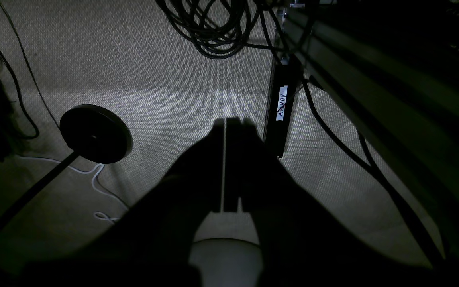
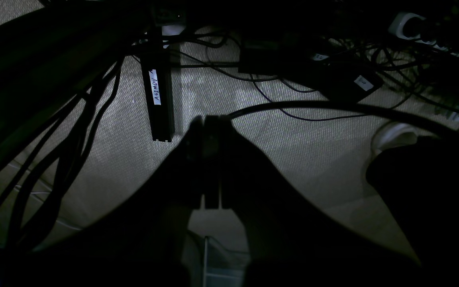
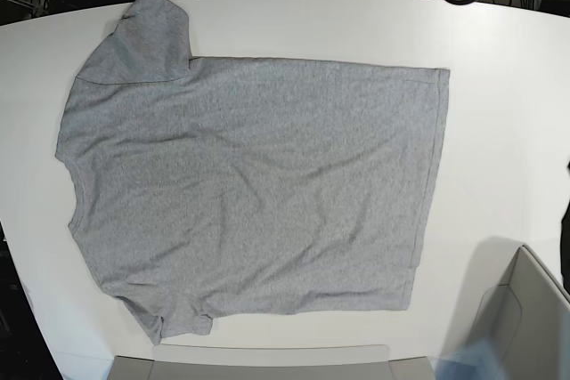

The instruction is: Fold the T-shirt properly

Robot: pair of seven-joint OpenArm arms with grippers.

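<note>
White table (image 3: 499, 51) bearing the T-shirt (image 3: 249, 184) spread flat, long axis left–right, collar at the view's left; left gripper (image 1: 226, 131) and right gripper (image 2: 205, 127), both closed and empty, hang over the carpet (image 1: 153, 79) beside it, neither visibly nearer.

White table (image 3: 499, 51): grey T-shirt (image 3: 258, 189) is laid flat, plain side up, collar toward the view's left.
</note>
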